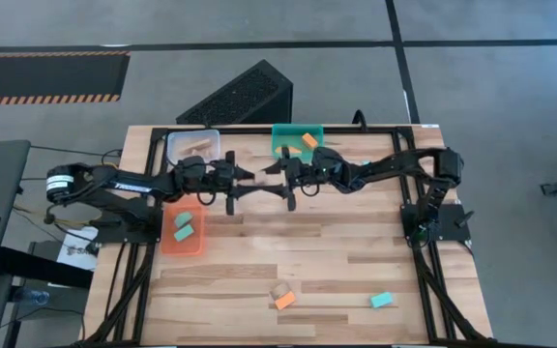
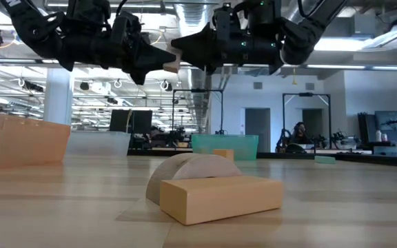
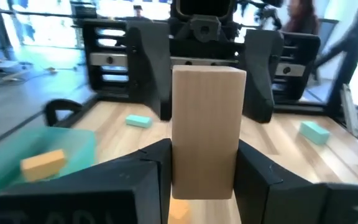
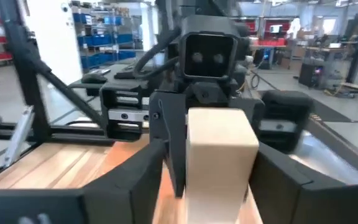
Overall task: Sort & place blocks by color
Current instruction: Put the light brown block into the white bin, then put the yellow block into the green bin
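A plain tan wood block (image 1: 257,178) hangs in mid-air over the table's far middle, between my two grippers. My left gripper (image 1: 236,184) comes from the left and is shut on it. My right gripper (image 1: 280,180) faces it from the right and is open, its fingers (image 4: 143,177) standing on either side of the block's other end; a strip of table shows between one finger and the block. In the low view the block (image 2: 172,64) sits high between both grippers. An orange block (image 1: 284,302) and a teal block (image 1: 382,301) lie near the table's near edge. My left gripper pinches the tan block's end (image 3: 204,168) between its two fingers (image 3: 154,171), coming level from the table's left, with the fingers lying along the block. The block is lifted clear of the table and sticks out level toward the right gripper.
A clear bin (image 1: 178,136) with tan pieces and a teal bin (image 1: 283,131) holding an orange block (image 1: 309,141) stand at the far edge. An orange bin (image 1: 166,242) on the left holds two teal blocks. A tan half-round piece (image 2: 191,169) leans by the orange block. The middle planks hold another orange block.
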You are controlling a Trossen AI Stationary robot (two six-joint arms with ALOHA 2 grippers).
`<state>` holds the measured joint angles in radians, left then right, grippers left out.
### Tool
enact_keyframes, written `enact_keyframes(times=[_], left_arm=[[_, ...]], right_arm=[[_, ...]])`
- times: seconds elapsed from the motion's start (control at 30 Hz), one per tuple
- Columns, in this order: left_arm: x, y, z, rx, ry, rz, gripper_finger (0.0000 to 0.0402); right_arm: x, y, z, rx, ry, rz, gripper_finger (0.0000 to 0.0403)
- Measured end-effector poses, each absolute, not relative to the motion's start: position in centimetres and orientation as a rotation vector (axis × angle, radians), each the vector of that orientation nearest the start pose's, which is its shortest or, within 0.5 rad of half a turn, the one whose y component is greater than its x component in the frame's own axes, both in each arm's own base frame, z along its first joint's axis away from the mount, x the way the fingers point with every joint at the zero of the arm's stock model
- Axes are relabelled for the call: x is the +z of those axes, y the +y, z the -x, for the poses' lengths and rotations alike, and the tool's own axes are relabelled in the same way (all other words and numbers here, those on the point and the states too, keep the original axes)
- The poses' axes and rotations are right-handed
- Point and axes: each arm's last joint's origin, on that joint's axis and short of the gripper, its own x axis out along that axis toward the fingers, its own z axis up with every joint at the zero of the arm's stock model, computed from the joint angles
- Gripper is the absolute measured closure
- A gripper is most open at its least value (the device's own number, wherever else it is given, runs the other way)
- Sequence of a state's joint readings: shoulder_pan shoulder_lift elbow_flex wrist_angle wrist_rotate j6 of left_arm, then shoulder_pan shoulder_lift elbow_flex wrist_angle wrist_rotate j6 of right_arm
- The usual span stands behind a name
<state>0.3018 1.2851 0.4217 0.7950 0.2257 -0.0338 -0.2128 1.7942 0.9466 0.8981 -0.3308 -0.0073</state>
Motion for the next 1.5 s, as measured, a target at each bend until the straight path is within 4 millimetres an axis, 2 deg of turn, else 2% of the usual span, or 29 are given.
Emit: enact_keyframes(times=[0.13,0.23,0.4,0.47,0.7,0.83,0.97,1.1,1.3,1.5], left_arm=[[21.1,7.9,-22.2,0.228,0.107,0.062,0.0310],[22.0,9.3,-20.5,0.518,0.254,0.054,0.0310],[22.5,11.7,-17.0,1.058,0.584,0.088,0.0310],[22.5,12.8,-15.9,1.156,0.631,0.138,0.0310],[20.1,15.9,-14.2,1.163,0.760,0.328,0.0307],[19.1,16.9,-13.8,1.191,0.816,0.336,0.0265],[18.8,17.1,-13.8,1.163,0.834,0.342,0.0219],[18.9,17.1,-13.9,1.161,0.833,0.341,0.0190],[19.0,17.2,-14.0,1.120,0.821,0.325,0.0175],[19.3,16.8,-15.0,0.949,0.773,0.321,0.0174]], right_arm=[[23.2,-8.2,-36.3,0.083,0.019,0.003,0.0150],[24.4,-9.1,-34.8,0.068,0.118,0.008,0.0144],[24.7,-10.5,-32.9,-0.085,0.271,-0.025,0.0144],[24.7,-10.7,-32.7,-0.099,0.288,-0.031,0.0144],[23.9,-10.5,-33.2,-0.086,0.305,-0.034,0.0143],[23.4,-10.2,-33.2,-0.101,0.349,-0.043,0.0143],[22.9,-10.2,-33.0,-0.167,0.408,-0.069,0.0143],[22.7,-10.4,-32.8,-0.205,0.433,-0.069,0.0143],[22.5,-10.5,-32.7,-0.222,0.449,-0.099,0.0143],[21.7,-10.0,-32.4,-0.226,0.542,-0.171,0.0143]])
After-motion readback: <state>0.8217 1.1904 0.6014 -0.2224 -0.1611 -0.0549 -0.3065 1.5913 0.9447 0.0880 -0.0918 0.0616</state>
